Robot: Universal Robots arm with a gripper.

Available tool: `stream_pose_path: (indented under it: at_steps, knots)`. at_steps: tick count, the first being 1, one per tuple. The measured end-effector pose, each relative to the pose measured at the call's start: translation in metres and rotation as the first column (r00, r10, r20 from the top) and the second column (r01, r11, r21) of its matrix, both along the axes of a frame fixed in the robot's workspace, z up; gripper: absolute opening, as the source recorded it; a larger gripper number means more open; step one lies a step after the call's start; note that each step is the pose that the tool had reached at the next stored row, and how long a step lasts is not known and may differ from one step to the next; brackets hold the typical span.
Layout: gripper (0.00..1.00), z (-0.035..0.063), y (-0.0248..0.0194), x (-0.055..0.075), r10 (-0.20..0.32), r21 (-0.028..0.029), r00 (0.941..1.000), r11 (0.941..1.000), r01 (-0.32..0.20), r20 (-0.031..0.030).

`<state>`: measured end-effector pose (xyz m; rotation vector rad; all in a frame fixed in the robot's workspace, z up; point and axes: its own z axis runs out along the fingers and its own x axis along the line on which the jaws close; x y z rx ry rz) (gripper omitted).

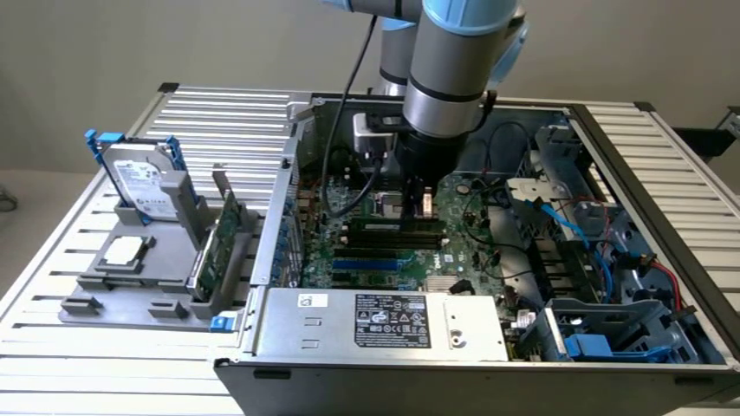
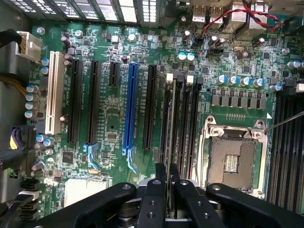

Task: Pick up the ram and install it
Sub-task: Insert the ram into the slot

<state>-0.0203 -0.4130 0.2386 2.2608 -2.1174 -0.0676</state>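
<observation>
My gripper (image 1: 422, 206) reaches down into the open computer case (image 1: 647, 173), over the motherboard (image 1: 463, 251). In the wrist view the two black fingers (image 2: 154, 190) are shut on the ram (image 2: 169, 128), a thin stick seen edge-on that runs out from between them. The ram lies along the line of one of the black memory slots (image 2: 183, 118), which have white latches at their far ends. I cannot tell whether it touches the slot. The ram shows just below the fingers in the exterior view.
A CPU socket (image 2: 235, 159) sits beside the memory slots, and blue (image 2: 130, 104) and white (image 2: 53, 92) expansion slots lie on their other side. A power supply (image 1: 382, 321) fills the case front. At the exterior view's left, a grey tray (image 1: 104, 295) holds a hard drive (image 1: 145, 186) and a green expansion card (image 1: 225, 234).
</observation>
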Motion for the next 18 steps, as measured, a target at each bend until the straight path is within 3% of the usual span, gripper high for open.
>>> stream_pose_path:
  at_steps: [7,18]
  knots:
    - [0.14,-0.0107,0.0011,0.000,0.000,-0.0004,1.0000,1.0000,0.000,-0.0032]
    - [0.14,-0.0146,0.0011,0.000,0.000,-0.0018,1.0000,1.0000,0.000,-0.0047]
